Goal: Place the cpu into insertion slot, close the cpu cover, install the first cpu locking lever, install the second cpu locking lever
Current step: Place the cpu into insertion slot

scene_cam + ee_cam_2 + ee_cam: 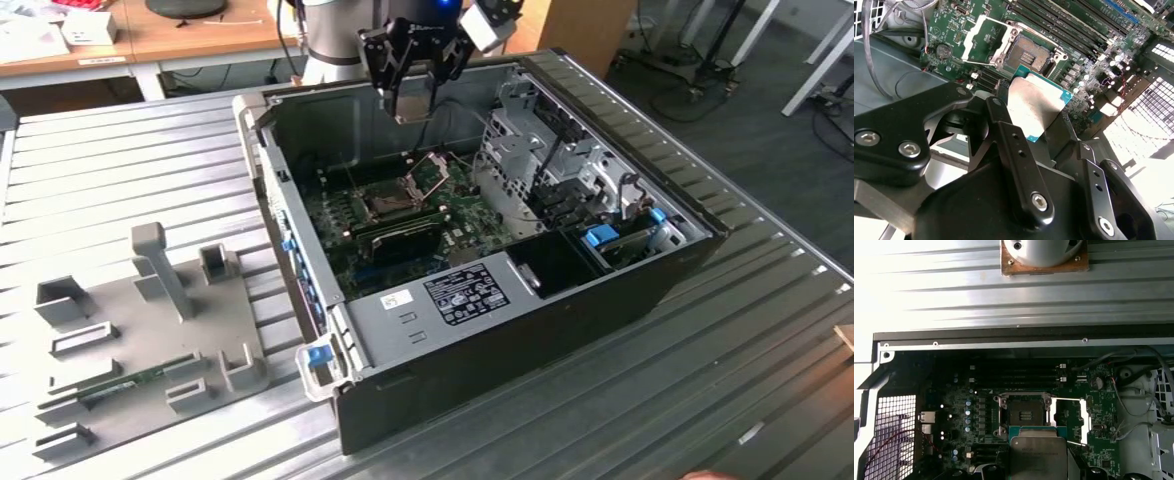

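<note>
My gripper [411, 100] hangs over the open computer case [561, 290], above its far wall, shut on the cpu [412, 103]. In both wrist views the cpu [1036, 107] [1038, 457] is a flat silver square with a green rim, clamped between the black fingers [1014, 150]. Below on the green motherboard lies the insertion slot [388, 203] [1031, 52] [1024, 416], a dark square socket with a silver rim and nothing in it. The cpu cover [430, 170] [985, 40] [1069, 399] stands flipped open beside the slot. The cpu is well above the slot, not touching it.
Long black memory slots [400, 240] lie beside the socket. A silver drive cage [534, 150] and cables fill the case on the exterior view's right. A grey fixture plate [147, 330] with upright holders rests on the ribbed metal table [747, 330] at the exterior view's left.
</note>
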You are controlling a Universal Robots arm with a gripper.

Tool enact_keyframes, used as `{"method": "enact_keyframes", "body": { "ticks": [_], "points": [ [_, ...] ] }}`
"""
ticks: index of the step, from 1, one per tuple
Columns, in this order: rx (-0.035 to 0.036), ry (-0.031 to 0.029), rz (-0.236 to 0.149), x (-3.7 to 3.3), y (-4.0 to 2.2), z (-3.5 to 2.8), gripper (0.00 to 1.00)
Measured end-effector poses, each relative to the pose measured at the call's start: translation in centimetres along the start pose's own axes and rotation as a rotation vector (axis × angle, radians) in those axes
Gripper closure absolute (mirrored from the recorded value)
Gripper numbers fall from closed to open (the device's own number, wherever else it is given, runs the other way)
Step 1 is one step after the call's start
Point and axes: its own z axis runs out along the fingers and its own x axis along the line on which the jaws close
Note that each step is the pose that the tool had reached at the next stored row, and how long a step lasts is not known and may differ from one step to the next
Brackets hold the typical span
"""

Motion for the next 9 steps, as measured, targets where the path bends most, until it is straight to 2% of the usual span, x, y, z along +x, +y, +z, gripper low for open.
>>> {"method": "enact_keyframes", "body": {
  "ticks": [9],
  "points": [
    [-0.0001, 0.0000, 0.000, -0.01, -0.02, 0.28, 0.46]
  ]
}}
